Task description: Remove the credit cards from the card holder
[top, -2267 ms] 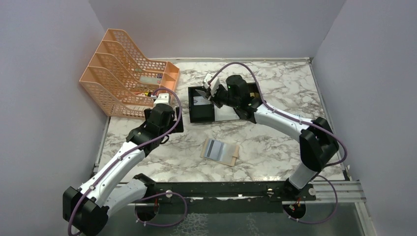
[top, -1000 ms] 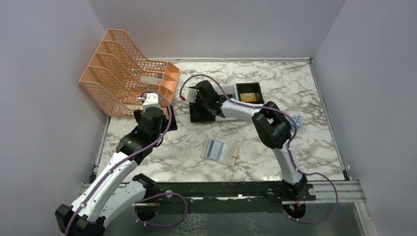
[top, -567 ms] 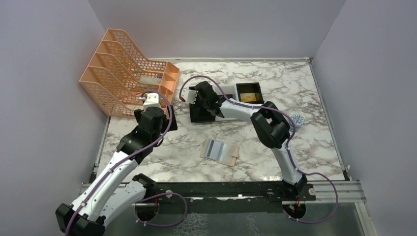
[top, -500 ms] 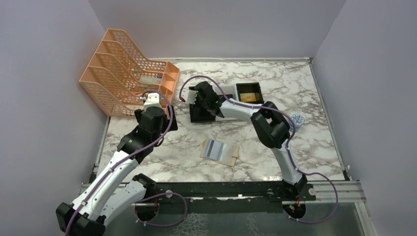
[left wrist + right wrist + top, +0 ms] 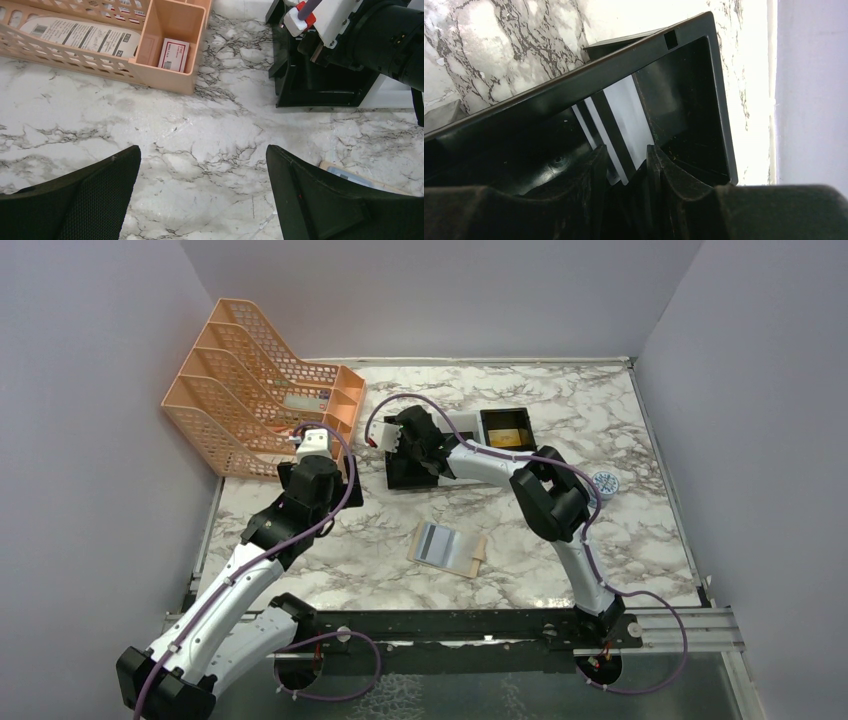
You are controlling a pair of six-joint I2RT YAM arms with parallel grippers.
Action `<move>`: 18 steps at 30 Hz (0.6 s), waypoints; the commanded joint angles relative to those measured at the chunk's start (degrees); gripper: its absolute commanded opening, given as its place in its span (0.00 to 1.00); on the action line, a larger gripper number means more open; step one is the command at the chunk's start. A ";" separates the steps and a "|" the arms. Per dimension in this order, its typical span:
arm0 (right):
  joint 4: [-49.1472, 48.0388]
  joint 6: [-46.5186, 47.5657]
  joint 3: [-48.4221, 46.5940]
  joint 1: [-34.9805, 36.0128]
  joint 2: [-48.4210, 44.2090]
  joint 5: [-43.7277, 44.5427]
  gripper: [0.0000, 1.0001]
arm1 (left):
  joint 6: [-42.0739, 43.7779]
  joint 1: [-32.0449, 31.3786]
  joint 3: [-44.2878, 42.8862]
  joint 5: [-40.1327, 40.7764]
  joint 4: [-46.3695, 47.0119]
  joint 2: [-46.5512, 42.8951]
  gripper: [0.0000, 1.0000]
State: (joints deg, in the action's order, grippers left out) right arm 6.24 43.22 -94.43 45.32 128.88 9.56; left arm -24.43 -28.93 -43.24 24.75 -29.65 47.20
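The holder [image 5: 447, 548] lies open on the marble table [image 5: 590, 400], grey-blue inside face up, in the near middle between the 2 arms. It is well apart from both grippers, and nothing touches it. The left wrist view catches only 1 corner of it, behind that gripper's right finger.

The right gripper [image 5: 625, 150] reaches down into the black tray [image 5: 649, 52] at the back centre. Its 2 fingers stand a little apart, with a narrow gap between the tips. A white card [image 5: 621, 120] with a dark stripe lies in the tray, and its near end runs into that gap. The jaws are too wide to be pinching it. Whether 1 finger touches its edge is hard to tell, since the tips are dark against the dark tray.

The left gripper [image 5: 202, 150] hangs wide open over bare marble and holds nothing. It is near the front of the orange rack [image 5: 255, 390].

The end compartment of the rack holds a small red and white box [image 5: 173, 54]. A 2nd tray [image 5: 484, 428], also black, sits right of the 1st, beyond a white one, with something yellow in it. A small round disc [image 5: 603, 481] lies farther right on the table.
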 commanded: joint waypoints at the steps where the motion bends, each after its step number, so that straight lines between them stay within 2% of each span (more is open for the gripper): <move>1: 0.57 -0.96 -1.43 0.33 0.70 -1.26 0.36 | 0.91 0.28 0.00 -1.32 -0.34 -0.08 0.99; 8: 0.92 -4.12 -1.99 0.38 -0.01 -1.19 0.38 | 0.87 0.40 0.00 -1.36 -0.35 0.08 0.99; 18: -0.32 -26.26 -1.77 0.37 -4.48 -5.76 0.36 | 0.87 0.71 -0.09 -1.29 -0.36 -0.17 0.99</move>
State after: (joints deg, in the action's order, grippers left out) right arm 6.46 28.62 -94.48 45.32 128.57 6.55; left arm -24.25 -28.60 -43.24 24.43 -29.69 47.22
